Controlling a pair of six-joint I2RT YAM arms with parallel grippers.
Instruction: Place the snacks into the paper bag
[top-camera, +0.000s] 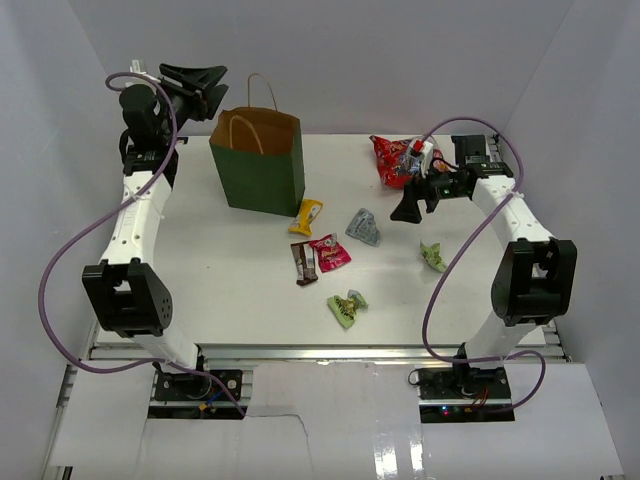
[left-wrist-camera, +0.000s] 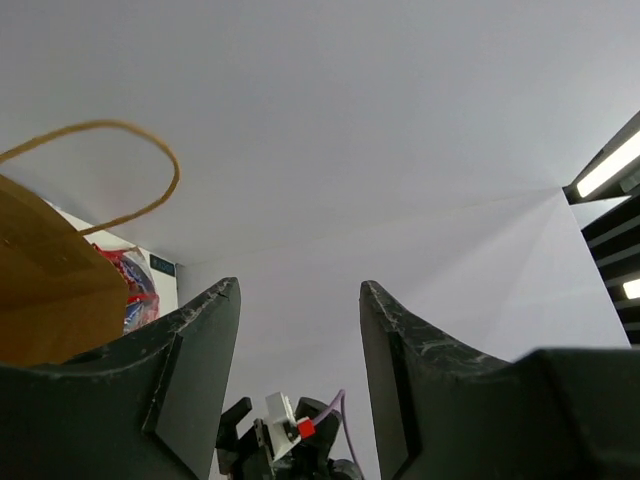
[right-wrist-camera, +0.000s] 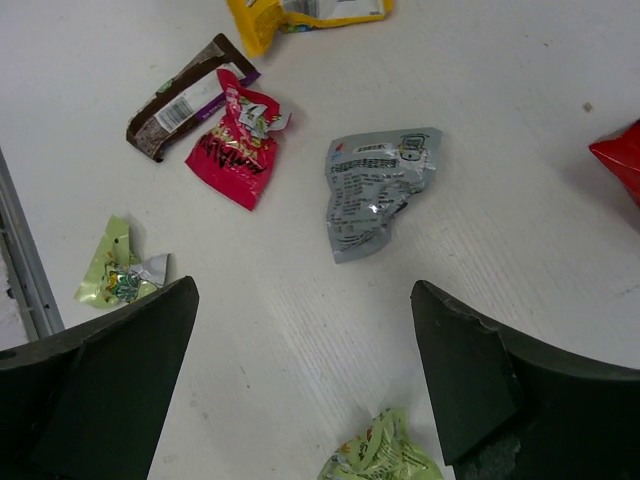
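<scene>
The dark green paper bag (top-camera: 258, 165) stands upright at the back left, its mouth open; its brown inside (left-wrist-camera: 50, 290) and a looped handle (left-wrist-camera: 120, 130) show in the left wrist view. My left gripper (top-camera: 218, 90) (left-wrist-camera: 298, 290) is open and empty, held high just left of the bag's mouth. My right gripper (top-camera: 415, 200) (right-wrist-camera: 305, 290) is open and empty above the table, beside the large red bag (top-camera: 392, 160) (right-wrist-camera: 622, 160). Yellow (top-camera: 307, 215) (right-wrist-camera: 300, 12), silver-grey (top-camera: 364, 228) (right-wrist-camera: 375, 190), pink (top-camera: 330, 252) (right-wrist-camera: 238, 145), brown (top-camera: 304, 263) (right-wrist-camera: 185, 100) and two light green packets (top-camera: 346, 307) (top-camera: 433, 256) (right-wrist-camera: 120, 275) (right-wrist-camera: 385, 455) lie on the table. No orange packet shows.
The white table (top-camera: 230, 270) is walled by white panels at the back and sides. A metal rail (top-camera: 300, 350) runs along the near edge. Purple cables (top-camera: 60, 270) loop beside both arms.
</scene>
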